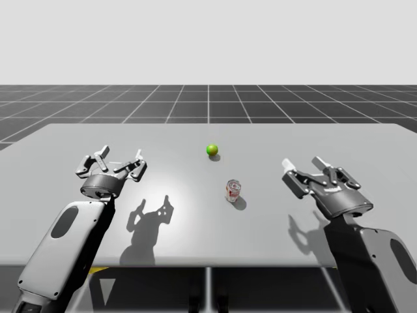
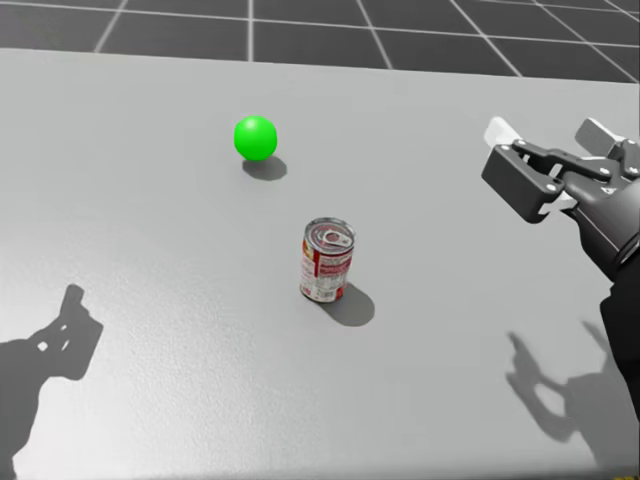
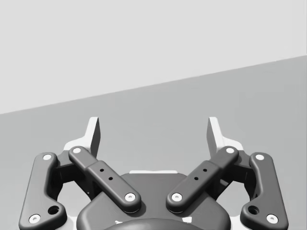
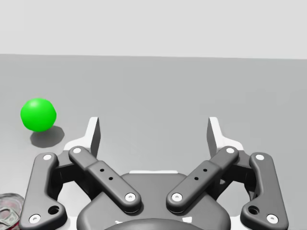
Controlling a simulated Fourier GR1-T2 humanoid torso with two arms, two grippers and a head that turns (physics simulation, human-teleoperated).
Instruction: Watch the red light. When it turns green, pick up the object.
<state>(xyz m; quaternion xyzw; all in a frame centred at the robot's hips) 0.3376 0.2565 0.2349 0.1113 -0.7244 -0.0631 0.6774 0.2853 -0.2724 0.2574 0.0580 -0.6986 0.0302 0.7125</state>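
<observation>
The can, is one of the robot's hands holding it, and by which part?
No, nothing is held. My left gripper and right gripper both hang open and empty, and the can stands alone on the table between them.

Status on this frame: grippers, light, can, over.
Left gripper open, right gripper open, both holding nothing. Ball-shaped light shows green. Red-and-white metal can upright, untouched, nearer the right gripper. Nothing between them.
</observation>
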